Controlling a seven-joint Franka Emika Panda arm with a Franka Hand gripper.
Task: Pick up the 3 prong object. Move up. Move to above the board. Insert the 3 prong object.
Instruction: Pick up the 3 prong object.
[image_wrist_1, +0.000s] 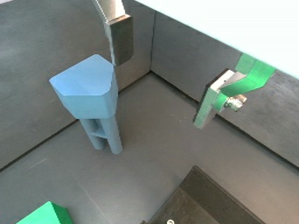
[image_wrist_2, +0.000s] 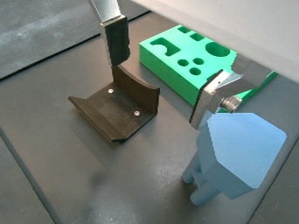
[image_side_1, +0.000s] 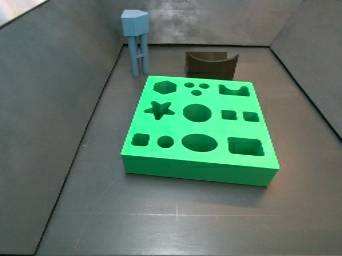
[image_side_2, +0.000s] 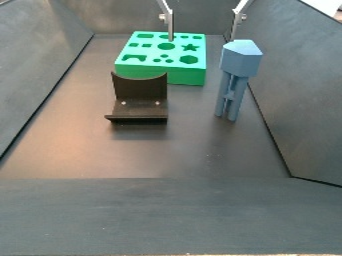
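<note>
1. Wrist view – the 3 prong object (image_wrist_1: 91, 101) stands upright on the dark floor, head up, prongs down. The hand (image_wrist_1: 176, 70) sits above and beside it with its silver fingers (image_wrist_1: 118, 35) spread wide and nothing between them – not touching the piece.
2. Wrist view – the same piece is close to the camera; the board (image_wrist_2: 187, 56) lies farther off, with the dark brown arch block (image_wrist_2: 114, 108) between the fingers' line of sight and the floor. The hand is released and empty.
3. Side view – the piece (image_side_1: 134, 38) stands at the far corner, apart from the board (image_side_1: 198, 130); the arch block (image_side_1: 206, 63) is just behind the board. The hand is hardly visible here.
4. Side view – the piece (image_side_2: 234, 78) is upright beside the board (image_side_2: 163, 57); the finger tips (image_side_2: 166, 16) hang high up near the piece.
5. Step in hand, as I judge it: the pick-up, not yet done. Next: centre the spread fingers over the blocky head, descend, clamp – avoid tipping it.
</note>
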